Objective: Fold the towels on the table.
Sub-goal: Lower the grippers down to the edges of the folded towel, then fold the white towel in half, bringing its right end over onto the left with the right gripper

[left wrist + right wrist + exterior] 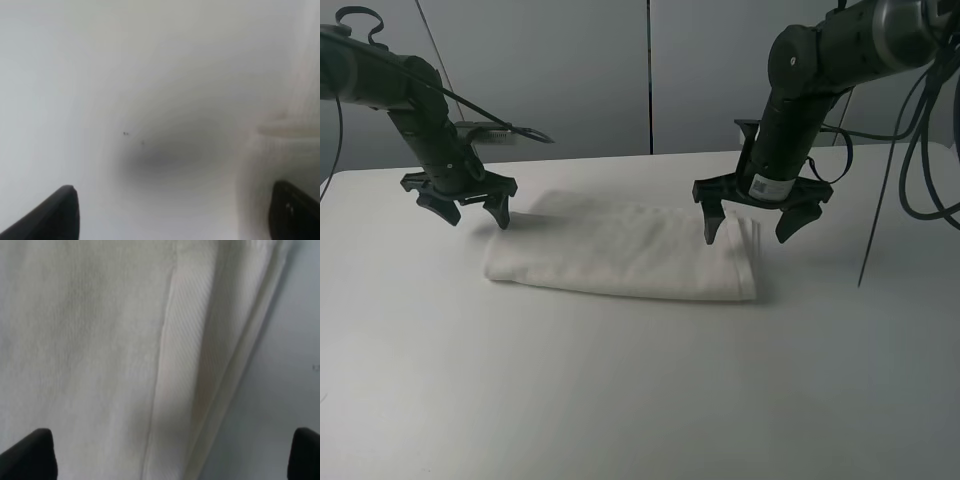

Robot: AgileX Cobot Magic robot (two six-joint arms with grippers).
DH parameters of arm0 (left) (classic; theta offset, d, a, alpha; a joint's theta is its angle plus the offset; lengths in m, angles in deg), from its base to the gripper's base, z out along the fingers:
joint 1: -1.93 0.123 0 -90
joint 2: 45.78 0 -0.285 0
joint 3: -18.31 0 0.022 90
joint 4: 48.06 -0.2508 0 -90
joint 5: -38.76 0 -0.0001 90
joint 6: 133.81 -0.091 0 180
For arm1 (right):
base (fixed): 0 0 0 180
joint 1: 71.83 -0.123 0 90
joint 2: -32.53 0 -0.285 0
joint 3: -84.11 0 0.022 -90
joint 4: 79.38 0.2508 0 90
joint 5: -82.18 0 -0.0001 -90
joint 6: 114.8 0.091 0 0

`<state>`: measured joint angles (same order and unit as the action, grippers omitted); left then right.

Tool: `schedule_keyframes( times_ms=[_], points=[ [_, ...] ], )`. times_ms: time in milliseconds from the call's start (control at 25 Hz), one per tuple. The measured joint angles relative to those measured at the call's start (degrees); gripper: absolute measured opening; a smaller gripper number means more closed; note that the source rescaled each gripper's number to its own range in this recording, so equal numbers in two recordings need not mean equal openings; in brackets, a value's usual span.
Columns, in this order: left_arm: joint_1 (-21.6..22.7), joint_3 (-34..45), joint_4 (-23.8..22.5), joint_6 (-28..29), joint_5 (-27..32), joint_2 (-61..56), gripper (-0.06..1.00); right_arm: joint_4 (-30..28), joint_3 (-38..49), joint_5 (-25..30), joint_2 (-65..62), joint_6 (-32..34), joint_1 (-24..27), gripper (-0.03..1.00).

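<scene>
A white towel lies folded into a long band on the table, running left to right. My left gripper hovers open just off the towel's left end, over bare table; its wrist view shows the towel's edge beside one dark fingertip. My right gripper hangs open above the towel's right end, fingers straddling the edge. In the right wrist view the towel's woven border band runs between the two fingertips. Neither gripper holds anything.
Grey wall panels stand behind the table. Dark cables hang from the right arm at the far right, and a thin rod leans there.
</scene>
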<state>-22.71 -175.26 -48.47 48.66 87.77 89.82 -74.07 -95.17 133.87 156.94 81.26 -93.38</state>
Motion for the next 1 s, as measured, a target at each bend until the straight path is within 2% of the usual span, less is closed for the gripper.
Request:
schedule_keyframes(
  times_ms=[1000],
  points=[
    [0.0, -0.72, 0.41, -1.08, -1.87, 2.94, 0.98, 0.11, -0.34, -9.02, 5.04, 1.86, 0.35, 1.0]
  ],
)
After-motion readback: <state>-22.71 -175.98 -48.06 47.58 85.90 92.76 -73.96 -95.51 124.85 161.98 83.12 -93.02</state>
